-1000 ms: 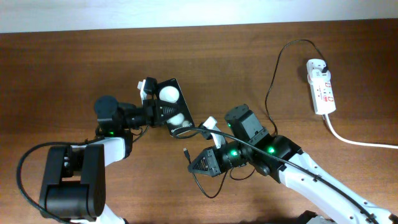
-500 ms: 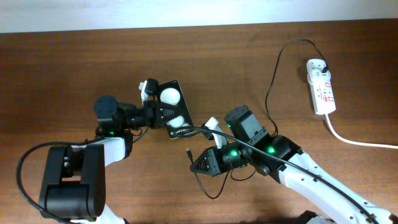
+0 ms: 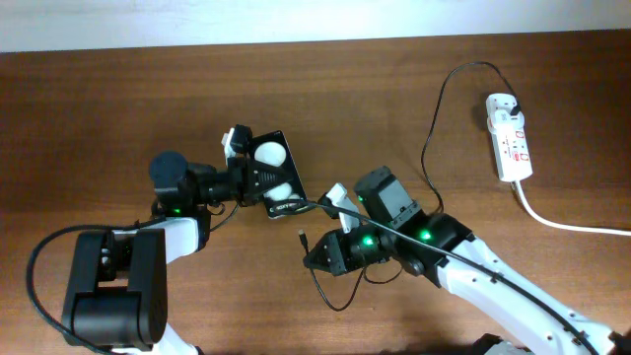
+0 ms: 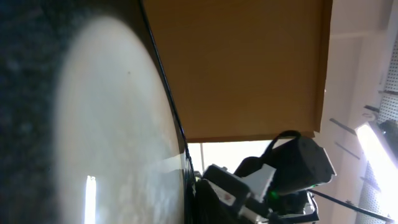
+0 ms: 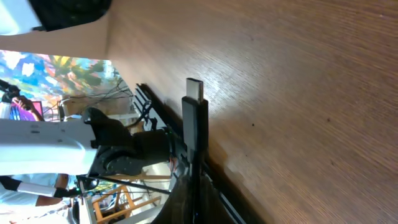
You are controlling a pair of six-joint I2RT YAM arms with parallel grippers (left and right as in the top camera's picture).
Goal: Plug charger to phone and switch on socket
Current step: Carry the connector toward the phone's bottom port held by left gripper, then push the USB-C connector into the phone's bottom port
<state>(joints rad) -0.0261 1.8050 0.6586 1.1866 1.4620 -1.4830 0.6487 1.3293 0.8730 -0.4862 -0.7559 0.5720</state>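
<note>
Phone (image 3: 272, 176) pinched in left tool (image 3: 245, 178) | right tool (image 3: 311, 258) pinches charger (image 5: 197, 127) tip, facing phone

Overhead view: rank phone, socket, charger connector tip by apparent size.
1. phone, though it looks lifted toward the camera, so its lead over the socket is unsure.
2. socket.
3. charger connector tip, by far the smallest.

My left end effector (image 3: 241, 176) grips the phone (image 3: 272, 174) above the bench (image 3: 99, 99); my right end effector (image 3: 312, 258) holds the charger (image 3: 300, 237) nearby.
</note>
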